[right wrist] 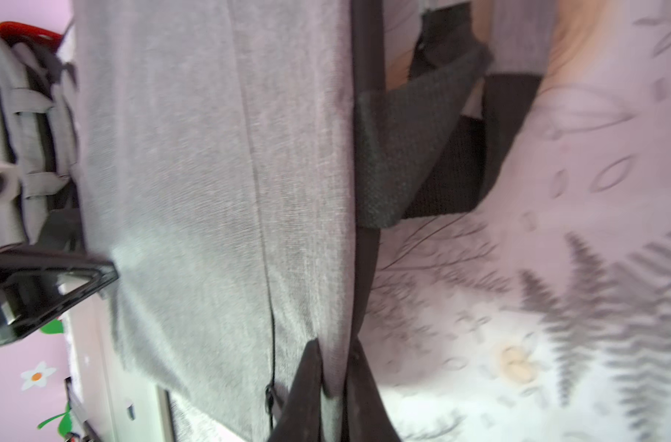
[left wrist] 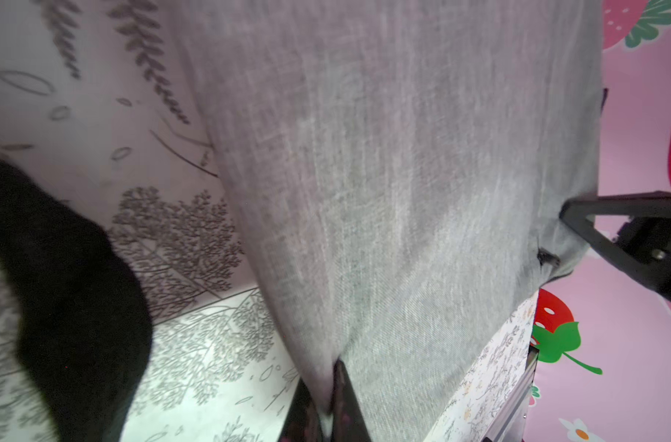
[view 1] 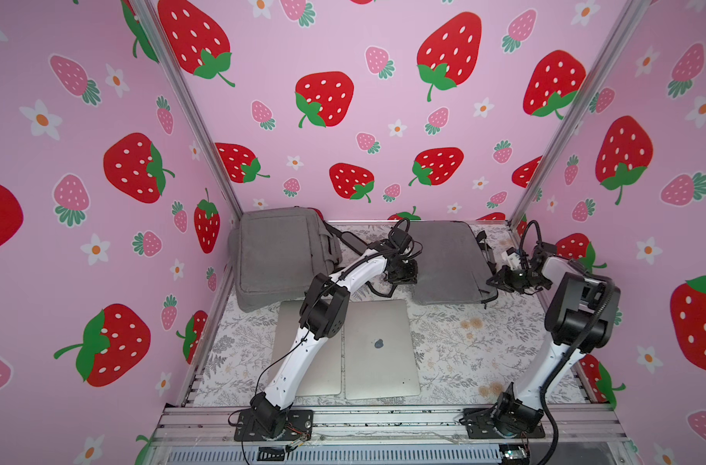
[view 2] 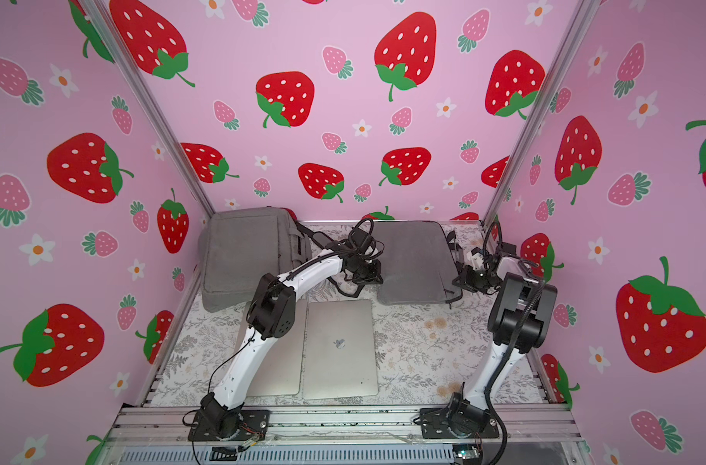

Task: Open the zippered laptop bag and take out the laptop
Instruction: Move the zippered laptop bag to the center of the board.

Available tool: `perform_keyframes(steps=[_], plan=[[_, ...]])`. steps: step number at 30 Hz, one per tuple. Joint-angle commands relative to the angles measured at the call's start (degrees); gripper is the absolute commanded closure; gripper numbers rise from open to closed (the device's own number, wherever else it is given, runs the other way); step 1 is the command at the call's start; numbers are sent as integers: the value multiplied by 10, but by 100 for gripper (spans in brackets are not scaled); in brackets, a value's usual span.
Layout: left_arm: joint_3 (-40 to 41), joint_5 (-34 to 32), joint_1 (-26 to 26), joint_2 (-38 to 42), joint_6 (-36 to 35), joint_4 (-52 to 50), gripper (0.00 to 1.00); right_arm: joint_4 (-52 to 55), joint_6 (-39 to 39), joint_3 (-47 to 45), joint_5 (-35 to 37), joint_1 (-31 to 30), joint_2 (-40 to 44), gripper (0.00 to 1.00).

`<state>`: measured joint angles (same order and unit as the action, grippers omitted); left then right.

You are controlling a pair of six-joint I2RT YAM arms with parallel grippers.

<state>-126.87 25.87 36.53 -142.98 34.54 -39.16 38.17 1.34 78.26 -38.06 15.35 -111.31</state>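
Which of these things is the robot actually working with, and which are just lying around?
In use: flat grey fabric sleeve, pinched by left gripper and right gripper.
Lying about: bulky grey handled bag; closed silver laptop with logo; second silver laptop.

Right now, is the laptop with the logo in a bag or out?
Out: the laptop lies uncovered on the table, outside the grey bag.

Expect matt grey woven cloth, coarse in weave, on the laptop bag (left wrist: 402, 191); its handle strap (right wrist: 395, 153) is dark, rough webbing. The laptop lid (view 1: 379, 350) looks like smooth matt silver metal. The frame rails (view 1: 383, 418) are bare ribbed metal, and your arm shells (view 1: 292, 362) are glossy white plastic.
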Motion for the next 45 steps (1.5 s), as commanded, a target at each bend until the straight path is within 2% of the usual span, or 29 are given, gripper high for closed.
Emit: perform_keyframes(steps=[1, 11, 15, 22, 27, 36, 38, 42, 45], plan=[[-36, 30, -9, 38, -49, -23, 100, 11, -31, -42, -85, -30, 51, 94], [55, 6, -68, 114, -116, -86, 100, -97, -135, -123, -104, -122, 87, 94], [86, -1, -95, 134, -134, -91, 100, -130, -169, -129, -98, -161, 76, 94], [90, -37, -132, 134, -179, -140, 100, -181, -227, -156, -89, -211, 84, 91], [107, -79, -153, 146, -191, -143, 100, -199, -251, -152, -84, -245, 78, 91], [85, -103, -173, 122, -197, -148, 96, -219, -275, -142, -65, -274, 53, 88], [85, -107, -173, 123, -195, -153, 84, -209, -265, -129, -51, -274, 42, 88], [110, -114, -167, 149, -206, -142, 71, -180, -239, -104, -29, -273, 23, 86], [144, -127, -160, 187, -229, -115, 63, -177, -234, -100, -27, -274, 22, 80]])
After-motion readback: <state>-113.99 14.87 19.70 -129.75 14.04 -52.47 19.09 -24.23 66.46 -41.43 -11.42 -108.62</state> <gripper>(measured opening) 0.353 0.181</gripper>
